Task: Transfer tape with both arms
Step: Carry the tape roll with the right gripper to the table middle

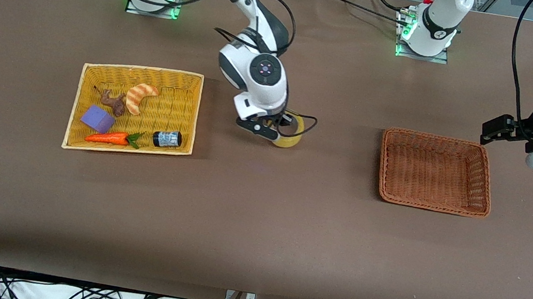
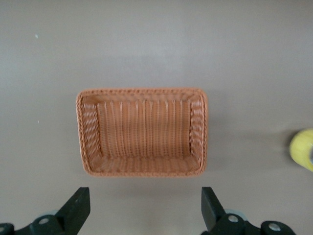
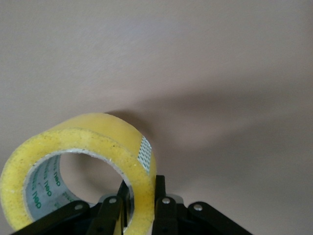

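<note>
The tape (image 1: 292, 139), a translucent yellowish ring, is held flat in my right gripper (image 1: 273, 127), low over the bare table between the two baskets. In the right wrist view the tape (image 3: 83, 142) fills the lower part, and the right gripper (image 3: 142, 196) is shut on its wall, one finger inside the hole and one outside. My left gripper (image 1: 496, 128) is open and empty, up over the table by the orange-brown basket's (image 1: 393, 136) corner toward the left arm's end. The left wrist view shows its fingers (image 2: 78, 203) wide apart, the basket (image 2: 142, 93), and the tape (image 2: 303, 149) at the edge.
A yellow wicker tray (image 1: 93, 68) toward the right arm's end holds a croissant (image 1: 139, 97), a purple block (image 1: 97, 119), a carrot (image 1: 109, 138), a brown figure (image 1: 114, 101) and a small black cylinder with a blue label (image 1: 167, 138). The orange-brown basket holds nothing.
</note>
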Robot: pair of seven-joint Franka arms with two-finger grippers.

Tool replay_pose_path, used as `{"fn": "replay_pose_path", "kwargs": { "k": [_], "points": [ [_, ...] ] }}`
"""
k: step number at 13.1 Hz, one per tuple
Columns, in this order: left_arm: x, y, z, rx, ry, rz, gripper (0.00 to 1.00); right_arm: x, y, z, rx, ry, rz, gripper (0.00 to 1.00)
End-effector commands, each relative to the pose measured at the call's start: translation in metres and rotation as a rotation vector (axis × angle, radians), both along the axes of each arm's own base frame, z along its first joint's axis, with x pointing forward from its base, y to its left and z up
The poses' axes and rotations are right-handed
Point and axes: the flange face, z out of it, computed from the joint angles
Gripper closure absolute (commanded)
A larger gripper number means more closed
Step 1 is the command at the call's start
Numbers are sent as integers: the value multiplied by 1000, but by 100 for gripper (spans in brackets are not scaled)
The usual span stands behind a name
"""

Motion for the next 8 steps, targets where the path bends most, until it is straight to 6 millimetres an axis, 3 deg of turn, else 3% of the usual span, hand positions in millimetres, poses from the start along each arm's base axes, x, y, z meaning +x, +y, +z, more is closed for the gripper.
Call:
{"fn": "replay_pose_path", "kwargs": {
  "k": [1, 2, 3, 4, 5, 7, 8],
  "points": [
    [-4, -12, -3, -14, 50, -19, 0, 3, 14, -8, 1, -28, -36, 100],
    [-4, -16, -8, -14, 63, -30, 0, 7, 9, -10, -6, -31, -43, 55],
    [-5, -21, -16, -10, 106, -39, 0, 9, 7, -8, -8, -34, -45, 1],
    [-7, -27, -22, -9, 135, -49, 0, 16, 3, 2, -4, -48, -40, 0],
    [0, -34, -42, -6, 169, -61, 0, 32, -10, 30, 3, -63, -76, 0],
    [14, -62, -86, -34, 216, -95, 0, 69, -67, 96, -53, -63, -114, 0],
    [19, -83, -113, -41, 219, -127, 0, 82, -107, 134, -84, -56, -60, 0]
  ]
}}
